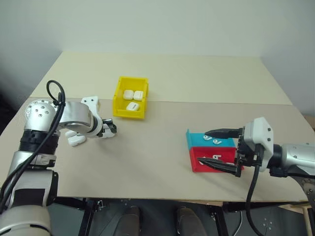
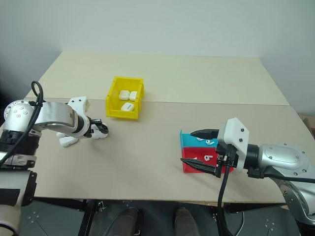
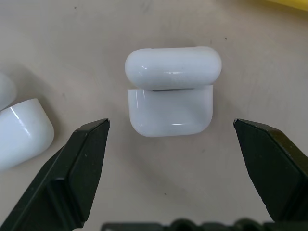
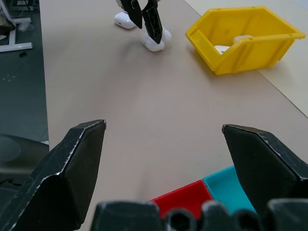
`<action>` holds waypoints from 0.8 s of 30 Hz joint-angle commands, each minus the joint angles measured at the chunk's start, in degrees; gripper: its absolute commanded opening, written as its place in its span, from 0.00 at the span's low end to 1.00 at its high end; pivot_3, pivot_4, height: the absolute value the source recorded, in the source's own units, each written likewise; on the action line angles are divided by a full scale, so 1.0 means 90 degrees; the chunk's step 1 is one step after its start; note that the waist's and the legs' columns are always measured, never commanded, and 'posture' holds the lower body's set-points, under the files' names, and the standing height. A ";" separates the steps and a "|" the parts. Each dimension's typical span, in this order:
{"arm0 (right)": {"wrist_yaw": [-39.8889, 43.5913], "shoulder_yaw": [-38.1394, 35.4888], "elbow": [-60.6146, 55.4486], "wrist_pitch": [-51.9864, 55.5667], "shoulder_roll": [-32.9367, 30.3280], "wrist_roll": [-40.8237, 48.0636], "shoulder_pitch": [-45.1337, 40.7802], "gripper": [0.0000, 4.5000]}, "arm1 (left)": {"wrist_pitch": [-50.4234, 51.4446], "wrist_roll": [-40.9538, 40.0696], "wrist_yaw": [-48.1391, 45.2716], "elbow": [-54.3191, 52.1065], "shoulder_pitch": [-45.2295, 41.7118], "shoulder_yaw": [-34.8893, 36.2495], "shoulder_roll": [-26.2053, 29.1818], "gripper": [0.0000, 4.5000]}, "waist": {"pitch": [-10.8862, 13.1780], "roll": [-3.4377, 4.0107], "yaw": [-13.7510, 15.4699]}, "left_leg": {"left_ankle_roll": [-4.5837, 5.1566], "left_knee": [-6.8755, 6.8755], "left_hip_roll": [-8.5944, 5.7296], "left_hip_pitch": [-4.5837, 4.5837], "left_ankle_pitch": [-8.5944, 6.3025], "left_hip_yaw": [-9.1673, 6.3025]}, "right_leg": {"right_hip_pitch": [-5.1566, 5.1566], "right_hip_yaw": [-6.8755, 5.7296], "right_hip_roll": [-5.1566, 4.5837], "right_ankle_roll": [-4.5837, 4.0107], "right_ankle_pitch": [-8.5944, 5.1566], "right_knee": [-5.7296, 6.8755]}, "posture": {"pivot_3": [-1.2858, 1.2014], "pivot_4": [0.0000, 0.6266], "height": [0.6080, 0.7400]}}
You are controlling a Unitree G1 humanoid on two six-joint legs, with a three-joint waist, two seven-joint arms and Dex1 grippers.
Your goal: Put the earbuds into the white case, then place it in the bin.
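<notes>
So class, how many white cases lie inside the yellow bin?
3 white cases sit in the yellow bin: one at the back left, one at the back right, one nearer the front. Its walls may hide others.

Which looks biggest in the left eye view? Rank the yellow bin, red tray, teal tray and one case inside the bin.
1. Yellow bin, clearly largest.
2. Red tray and teal tray: alike in look, both partly hidden by the right gripper, so unranked.
3. White case in the bin, smallest.
</notes>
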 commanded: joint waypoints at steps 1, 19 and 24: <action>0.0028 -0.0145 -0.0178 -0.0144 -0.0064 0.0003 -0.0031 1.00 | -0.0049 -0.0046 0.0275 0.0013 -0.0180 0.0282 -0.0089 1.00 | 0.0000 0.0000 0.0004 | 0.0000 0.0000 -0.0001 0.0000 0.0000 0.0000 | 0.0000 0.0000 0.0000 0.0000 0.0000 0.0000 | 0.52 0.24 1.00; -0.0065 -0.0219 -0.0195 -0.0057 -0.0074 0.0081 -0.0123 1.00 | -0.0398 -0.0046 0.1277 0.0130 0.0008 0.0749 -0.0780 1.00 | -0.0001 -0.0001 0.0033 | -0.0007 0.0000 -0.0004 0.0000 0.0004 -0.0003 | 0.0002 0.0000 -0.0001 0.0001 0.0001 0.0000 | 0.52 0.24 1.00; -0.0078 -0.0256 -0.0202 -0.0038 -0.0096 0.0118 -0.0088 1.00 | -0.0453 -0.0046 0.1371 0.0066 0.0101 0.0778 -0.0874 1.00 | -0.0001 -0.0002 0.0029 | -0.0008 -0.0001 -0.0004 0.0000 0.0004 -0.0003 | 0.0001 0.0000 -0.0001 0.0001 0.0002 0.0000 | 0.52 0.24 1.00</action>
